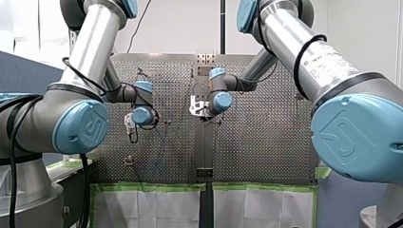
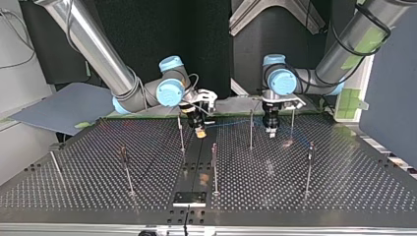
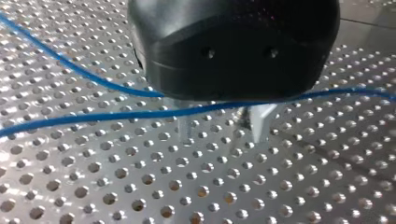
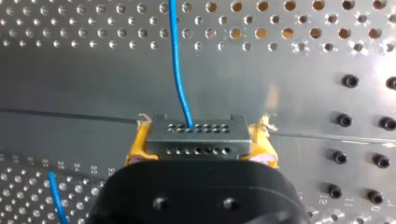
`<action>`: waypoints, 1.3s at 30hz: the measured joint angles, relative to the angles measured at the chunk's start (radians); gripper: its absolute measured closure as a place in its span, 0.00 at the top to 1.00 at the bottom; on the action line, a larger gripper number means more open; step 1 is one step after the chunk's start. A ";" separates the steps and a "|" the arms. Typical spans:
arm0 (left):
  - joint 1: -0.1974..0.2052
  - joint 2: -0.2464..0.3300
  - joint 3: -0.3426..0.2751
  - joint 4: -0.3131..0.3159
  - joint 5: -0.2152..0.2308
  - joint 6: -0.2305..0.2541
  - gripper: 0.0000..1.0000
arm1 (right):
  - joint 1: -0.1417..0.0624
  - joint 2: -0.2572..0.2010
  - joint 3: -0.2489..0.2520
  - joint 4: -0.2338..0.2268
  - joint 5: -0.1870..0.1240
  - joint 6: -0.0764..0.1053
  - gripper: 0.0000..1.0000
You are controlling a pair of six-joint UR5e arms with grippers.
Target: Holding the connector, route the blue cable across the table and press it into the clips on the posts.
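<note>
In the right wrist view my right gripper (image 4: 201, 145) is shut with its yellow pads (image 4: 136, 144) on a grey connector (image 4: 196, 133) with rows of small holes. The blue cable (image 4: 177, 70) leaves the connector and runs straight ahead over the plate. In the left wrist view my left gripper (image 3: 223, 139) stands open just above the perforated table, its metal fingers (image 3: 260, 126) apart. The blue cable (image 3: 93, 116) crosses in front of the finger roots, and nothing is clamped. In the top view my right gripper (image 2: 199, 130) and my left gripper (image 2: 270, 129) hang side by side, with a post (image 2: 251, 129) between them.
Several thin posts stand on the perforated table (image 2: 344, 187): one (image 2: 180, 132) beside my right gripper, one (image 2: 292, 123) past my left gripper, others nearer the top view's camera (image 2: 214, 167) (image 2: 310, 164) (image 2: 125, 167). A dark centre strip (image 2: 192, 162) splits the table.
</note>
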State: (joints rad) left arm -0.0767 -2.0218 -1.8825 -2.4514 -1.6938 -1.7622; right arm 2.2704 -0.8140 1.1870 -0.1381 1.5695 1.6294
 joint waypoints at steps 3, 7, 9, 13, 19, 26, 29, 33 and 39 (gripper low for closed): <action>-0.004 0.001 0.000 -0.026 -0.004 0.008 1.00 | -0.001 0.000 0.000 0.001 0.000 0.000 0.00; -0.010 0.007 0.000 -0.063 -0.007 0.027 1.00 | -0.001 0.000 0.000 0.002 0.000 0.000 0.00; -0.013 0.016 0.000 -0.080 -0.016 0.040 1.00 | -0.001 0.000 0.000 0.002 0.000 0.000 0.00; -0.026 0.036 -0.001 -0.114 -0.043 0.061 1.00 | -0.002 0.000 0.000 0.002 0.000 0.000 0.00; -0.066 0.065 -0.010 -0.165 -0.070 0.070 1.00 | -0.002 0.000 0.000 0.002 0.000 0.000 0.00; -0.126 0.074 -0.023 -0.226 -0.125 0.065 1.00 | -0.004 0.000 0.000 0.003 0.000 0.000 0.00; -0.153 0.075 -0.025 -0.253 -0.152 0.066 1.00 | -0.003 0.000 0.000 0.003 0.000 0.000 0.00; -0.192 0.084 -0.026 -0.292 -0.191 0.076 1.00 | -0.003 0.000 0.000 0.004 0.000 0.000 0.00; -0.223 0.125 -0.042 -0.305 -0.243 0.076 1.00 | -0.003 0.000 0.000 0.006 -0.001 0.000 0.00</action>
State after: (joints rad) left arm -0.2993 -1.8968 -1.9243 -2.7565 -1.9370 -1.6865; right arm 2.2670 -0.8139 1.1873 -0.1326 1.5681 1.6294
